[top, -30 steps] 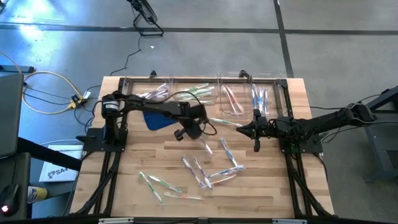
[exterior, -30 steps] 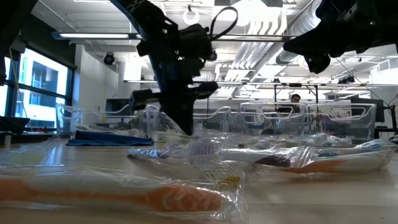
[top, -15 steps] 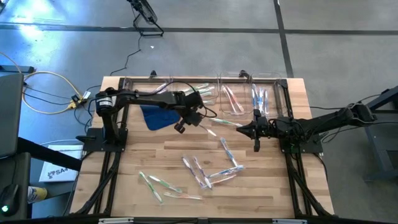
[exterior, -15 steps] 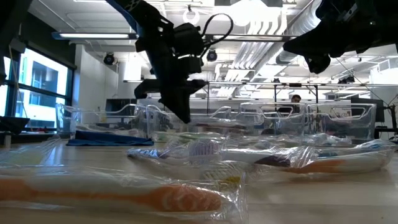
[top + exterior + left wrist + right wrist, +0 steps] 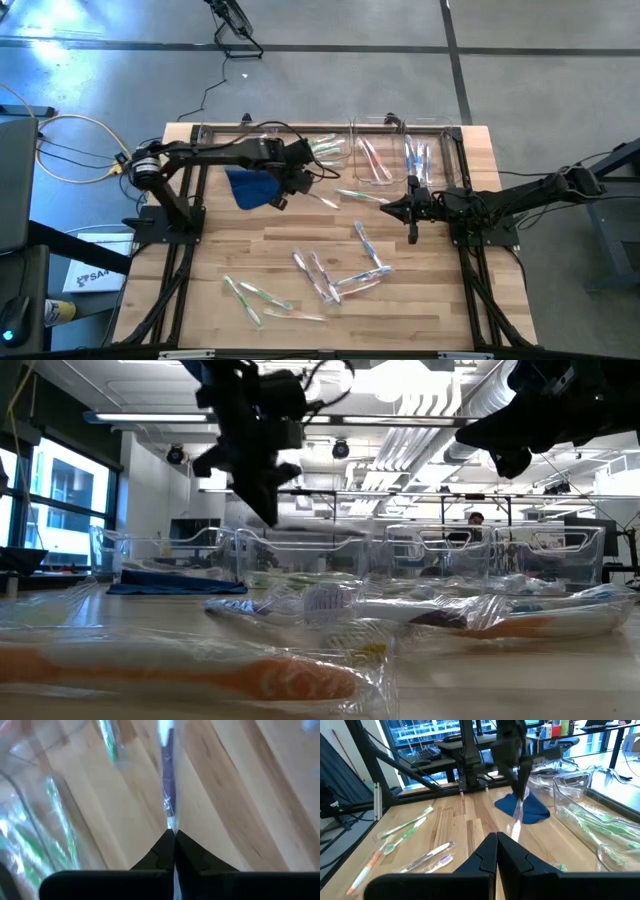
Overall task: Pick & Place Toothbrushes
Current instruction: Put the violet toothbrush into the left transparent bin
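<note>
Glinting clear wrapping sheathes the thin purple-handled toothbrush (image 5: pixel 168 785) clamped in the left pincer (image 5: pixel 173 836) above the planked wooden table (image 5: pixel 430 300); right pincer (image 5: pixel 496 840) hangs pressed together.

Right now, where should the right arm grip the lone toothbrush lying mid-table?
Mid-handle of the lone toothbrush, straight down from above, fingers closing across its thin width. It lies flat on the table, apart from the others, with bare wood along both long sides. The right end effector looks nearest but is shut; open it first.
</note>
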Controlling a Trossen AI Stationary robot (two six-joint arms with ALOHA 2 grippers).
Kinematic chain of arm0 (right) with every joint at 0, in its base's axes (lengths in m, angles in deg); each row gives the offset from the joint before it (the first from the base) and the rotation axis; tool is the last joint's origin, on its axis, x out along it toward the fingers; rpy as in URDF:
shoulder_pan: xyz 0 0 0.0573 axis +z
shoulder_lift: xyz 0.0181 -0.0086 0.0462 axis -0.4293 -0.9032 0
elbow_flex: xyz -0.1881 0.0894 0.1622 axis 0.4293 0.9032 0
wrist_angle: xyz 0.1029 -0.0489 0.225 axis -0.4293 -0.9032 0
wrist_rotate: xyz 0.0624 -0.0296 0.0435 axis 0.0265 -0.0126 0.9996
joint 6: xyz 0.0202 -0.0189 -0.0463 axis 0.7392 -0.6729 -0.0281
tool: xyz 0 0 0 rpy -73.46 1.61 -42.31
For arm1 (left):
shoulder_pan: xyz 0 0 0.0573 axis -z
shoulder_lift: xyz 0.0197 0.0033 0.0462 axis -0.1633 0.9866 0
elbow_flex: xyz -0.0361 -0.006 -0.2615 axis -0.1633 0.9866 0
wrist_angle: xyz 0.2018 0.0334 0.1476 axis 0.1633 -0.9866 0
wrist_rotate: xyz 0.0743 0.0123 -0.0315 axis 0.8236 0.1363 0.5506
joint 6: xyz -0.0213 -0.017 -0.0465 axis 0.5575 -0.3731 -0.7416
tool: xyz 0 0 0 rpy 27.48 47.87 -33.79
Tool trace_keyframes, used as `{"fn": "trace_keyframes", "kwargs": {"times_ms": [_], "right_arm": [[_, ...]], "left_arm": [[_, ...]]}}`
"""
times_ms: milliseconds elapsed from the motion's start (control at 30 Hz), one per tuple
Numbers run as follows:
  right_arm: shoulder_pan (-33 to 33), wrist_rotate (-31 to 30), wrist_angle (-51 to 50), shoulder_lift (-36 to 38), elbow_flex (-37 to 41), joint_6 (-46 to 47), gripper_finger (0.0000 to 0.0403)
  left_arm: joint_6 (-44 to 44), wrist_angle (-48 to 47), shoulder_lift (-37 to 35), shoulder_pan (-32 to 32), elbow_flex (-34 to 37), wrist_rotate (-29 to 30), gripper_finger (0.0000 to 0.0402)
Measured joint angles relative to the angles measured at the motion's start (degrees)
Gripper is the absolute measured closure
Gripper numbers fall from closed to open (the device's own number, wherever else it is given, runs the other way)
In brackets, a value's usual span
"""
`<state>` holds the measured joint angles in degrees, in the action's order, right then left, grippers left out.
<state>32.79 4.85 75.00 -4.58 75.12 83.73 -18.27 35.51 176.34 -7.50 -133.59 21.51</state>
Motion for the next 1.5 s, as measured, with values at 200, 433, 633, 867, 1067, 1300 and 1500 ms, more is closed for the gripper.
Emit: {"fn": "trace_keyframes", "kwargs": {"times_ms": [200,433,633,867,1067,1300,1500], "right_arm": [[-0.01,-0.02,0.07,0.02,0.0,-0.02,0.0401],[-0.01,-0.01,0.13,0.01,0.0,-0.04,0.0401],[0.01,0.0,0.13,0.0,0.0,-0.04,0.0401],[0.01,0.0,0.07,0.0,0.0,-0.04,0.0401],[0.0,0.0,0.01,0.0,0.0,-0.04,0.0401],[-0.01,0.0,-0.24,0.0,0.0,-0.04,0.0401],[-0.01,0.0,-0.68,0.0,0.0,-0.06,0.0401]], "left_arm": [[-1.28,-5.93,-5.92,-0.09,0.0,5.64,0.0401],[-3.05,-12.45,-11.81,-0.86,0.0,13.82,0.0401],[-4.25,-16.29,-15.16,-5.62,0.0,14.55,0.0401],[-3.55,-18.84,-16.57,-14.33,0.0,15.01,0.0401],[-3.8,-20.24,-16.65,-23.72,0.0,15.01,0.0401],[-6.96,-21.09,-16.65,-36.0,0.09,13.98,0.0401],[-7.09,-21.05,-16.65,-44.08,0.13,12.25,0.0402]]}}
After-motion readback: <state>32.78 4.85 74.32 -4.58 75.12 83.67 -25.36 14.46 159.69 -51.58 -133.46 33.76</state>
